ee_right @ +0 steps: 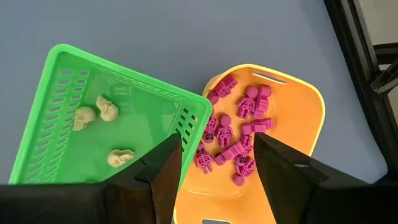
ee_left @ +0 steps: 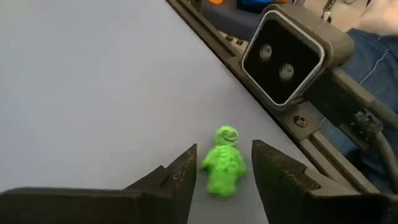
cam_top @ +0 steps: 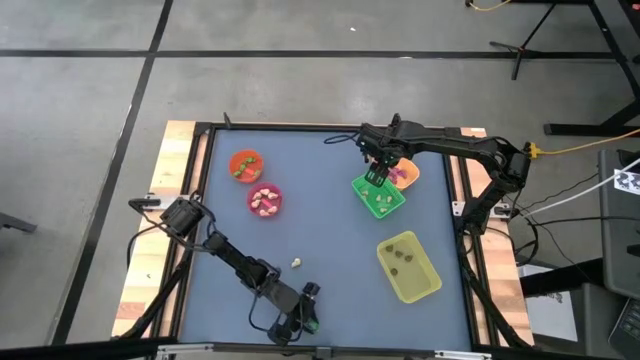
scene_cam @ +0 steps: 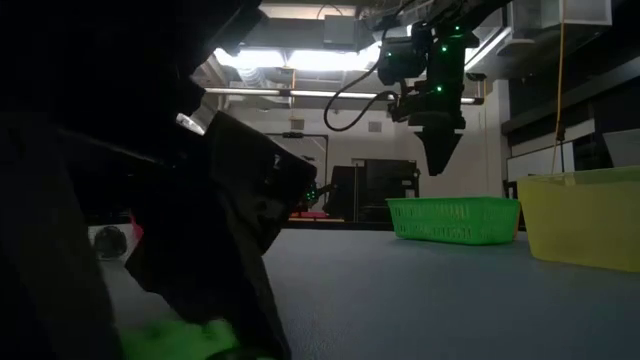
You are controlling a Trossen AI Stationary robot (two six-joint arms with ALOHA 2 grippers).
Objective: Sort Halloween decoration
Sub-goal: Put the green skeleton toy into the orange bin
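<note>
The left gripper point(ee_left: 224, 171) is straddling a green figure point(ee_left: 224, 169) at the counter's near edge, jaws open, gripping nothing. It should close squarely on the torso. The right gripper point(ee_right: 217, 163) is hanging open and empty over the green tray point(ee_right: 68, 87).

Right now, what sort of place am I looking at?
Probably a robotics lab or workshop: two robot arms at a framed table, bare concrete floor with taped lines, and exposed ceiling ducts behind.
</note>
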